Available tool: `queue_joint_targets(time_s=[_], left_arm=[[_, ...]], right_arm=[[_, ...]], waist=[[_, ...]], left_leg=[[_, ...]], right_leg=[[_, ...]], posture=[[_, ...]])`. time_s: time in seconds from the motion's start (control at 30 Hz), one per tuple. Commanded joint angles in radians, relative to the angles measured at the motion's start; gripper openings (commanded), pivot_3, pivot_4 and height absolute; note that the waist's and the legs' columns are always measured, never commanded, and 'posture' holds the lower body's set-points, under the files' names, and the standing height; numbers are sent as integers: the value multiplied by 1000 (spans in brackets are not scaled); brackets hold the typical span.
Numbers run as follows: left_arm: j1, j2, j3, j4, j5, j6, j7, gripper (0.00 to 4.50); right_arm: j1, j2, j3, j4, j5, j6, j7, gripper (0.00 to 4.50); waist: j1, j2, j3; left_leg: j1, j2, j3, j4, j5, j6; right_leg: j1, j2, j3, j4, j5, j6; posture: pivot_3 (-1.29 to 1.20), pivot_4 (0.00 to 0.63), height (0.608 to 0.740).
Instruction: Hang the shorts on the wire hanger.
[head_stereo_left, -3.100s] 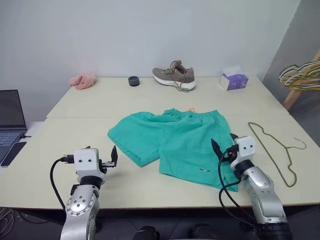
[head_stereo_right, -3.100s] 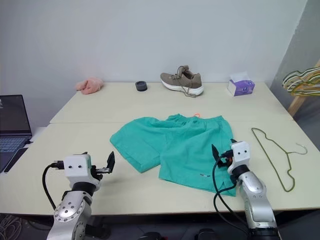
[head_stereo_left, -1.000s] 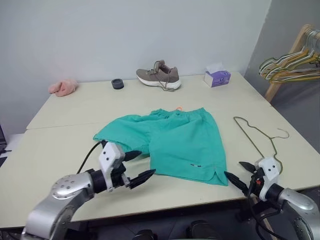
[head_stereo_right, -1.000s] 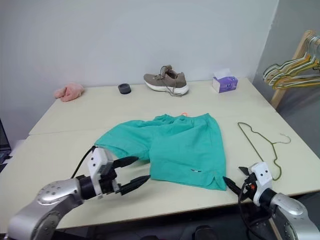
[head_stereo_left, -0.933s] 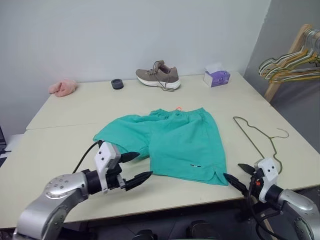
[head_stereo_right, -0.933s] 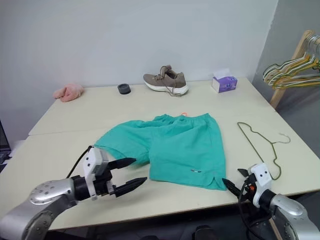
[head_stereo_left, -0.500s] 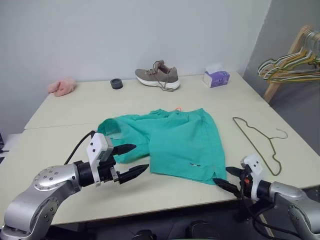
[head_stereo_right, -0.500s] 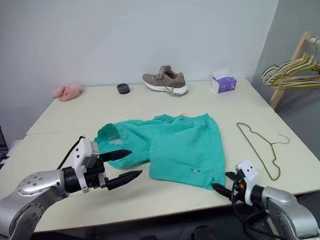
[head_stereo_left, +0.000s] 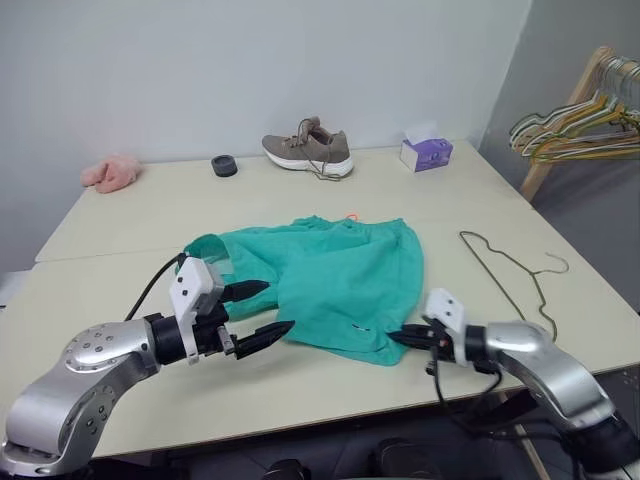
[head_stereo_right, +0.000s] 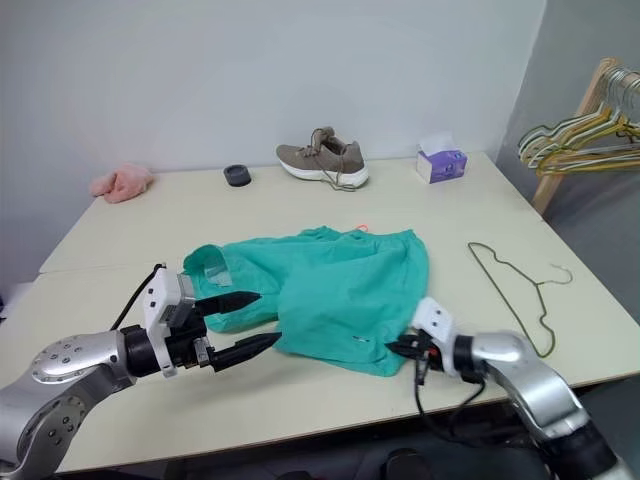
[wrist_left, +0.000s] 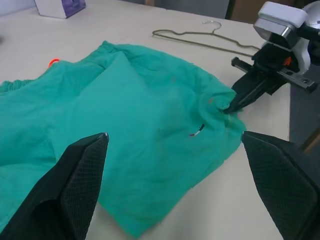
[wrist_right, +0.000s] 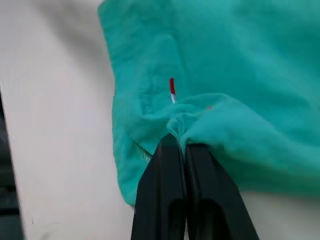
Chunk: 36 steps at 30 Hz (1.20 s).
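Currently the shorts (head_stereo_left: 330, 275) lie on the counter (head_stereo_left: 120, 215), teal-green and rumpled, with an orange drawcord end at the far waistband and a small tag near the hem. The right gripper (head_stereo_left: 396, 338) is clenched on a pinch of fabric at the near right hem corner. The left gripper (head_stereo_left: 262, 310) hovers released, fingers spread wide, beside the left leg. The wire hanger (head_stereo_left: 507, 268) lies flat on the counter, apart from the shorts, to their right.

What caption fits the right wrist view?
Right gripper shut on a pinched hem of the teal shorts on the table.
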<state>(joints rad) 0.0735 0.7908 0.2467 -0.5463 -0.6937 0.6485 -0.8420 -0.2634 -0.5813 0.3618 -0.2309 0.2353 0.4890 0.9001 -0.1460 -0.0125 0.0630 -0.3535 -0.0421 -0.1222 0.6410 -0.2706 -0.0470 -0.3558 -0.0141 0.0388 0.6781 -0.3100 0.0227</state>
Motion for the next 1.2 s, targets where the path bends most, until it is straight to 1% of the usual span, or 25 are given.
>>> queue_joint_targets(time_s=[0.03,0.1,0.2,0.27,0.33,0.37,0.43,0.6,0.67,0.77,0.8,0.97,1.03,1.2], left_arm=[[-4,20,40,-3,-8,-5,-7,4500],[3,26,48,-3,-8,-4,-9,4500],[17,33,55,-9,-10,0,-12,4500],[26,36,56,-16,-13,3,-10,4500],[35,38,55,-22,-14,5,-10,4500],[42,39,56,-27,-16,7,-11,4500],[55,44,57,-34,-21,11,-15,4500],[71,54,31,-35,-10,5,-32,4500],[78,55,2,-41,-5,7,-46,4500],[86,60,-58,-50,8,9,-68,4500],[85,61,-77,-50,14,8,-72,4500],[75,57,-194,-41,65,-9,-100,4500],[56,41,-246,-24,111,-23,-82,4500],[19,20,-377,47,251,-69,-51,4500]], right_arm=[[-104,81,99,44,-46,-2,29,26],[-162,152,147,88,-58,16,29,26],[-233,267,183,149,-57,58,19,26],[-256,297,202,163,-61,44,37,26],[-264,299,209,161,-57,43,58,26],[-264,294,209,156,-65,37,58,212],[-259,271,207,138,-79,30,60,625],[-235,156,187,41,-73,27,119,2375],[-226,85,166,-22,-64,29,158,3098],[-199,-25,133,-124,-25,27,234,4181],[-189,-53,121,-154,-6,29,255,4472],[-118,-153,26,-237,53,2,296,4472],[-84,-182,-11,-249,62,-9,291,4472],[-23,-211,-83,-268,58,-23,245,4472]], waist=[[1,0,0],[1,0,0],[2,0,-1],[3,0,-1],[7,-1,-1],[8,-2,-2],[8,-2,-2],[7,-1,-1],[5,0,-1],[5,0,-1],[5,-1,-1],[1,0,-1],[1,0,-1],[-2,0,-2]], left_leg=[[-1,0,0,0,0,0],[-2,0,-1,0,0,-1],[-7,0,-1,1,-1,-1],[-10,0,-1,2,0,-1],[-11,0,-1,2,-1,-1],[-11,0,-1,2,-1,-2],[-11,0,-1,2,-1,-2],[-10,0,-1,2,-1,-2],[-10,0,-1,2,-1,-2],[-11,0,0,3,-1,-2],[-11,0,0,3,-1,-2],[-10,1,0,3,-1,-1],[-10,1,1,3,-1,-1],[-9,1,2,4,-1,-1]], right_leg=[[-1,0,0,0,0,0],[-2,0,0,0,0,0],[-7,0,0,1,0,-1],[-13,0,0,2,3,-5],[-14,0,1,2,3,-6],[-15,0,0,2,3,-6],[-16,0,0,2,3,-6],[-14,0,0,2,3,-6],[-13,0,0,2,3,-6],[-12,0,1,2,1,-1],[-12,0,1,2,1,-1],[-12,0,0,3,0,-1],[-11,0,1,3,0,-1],[-10,0,1,3,1,0]], posture=[[-182,0,740],[-177,0,740],[-170,0,740],[-170,0,740],[-170,0,740],[-157,0,740],[-159,0,740],[-174,0,740],[-184,0,740],[-195,0,740],[-195,0,740],[-217,0,740],[-222,0,740],[-240,0,740]])
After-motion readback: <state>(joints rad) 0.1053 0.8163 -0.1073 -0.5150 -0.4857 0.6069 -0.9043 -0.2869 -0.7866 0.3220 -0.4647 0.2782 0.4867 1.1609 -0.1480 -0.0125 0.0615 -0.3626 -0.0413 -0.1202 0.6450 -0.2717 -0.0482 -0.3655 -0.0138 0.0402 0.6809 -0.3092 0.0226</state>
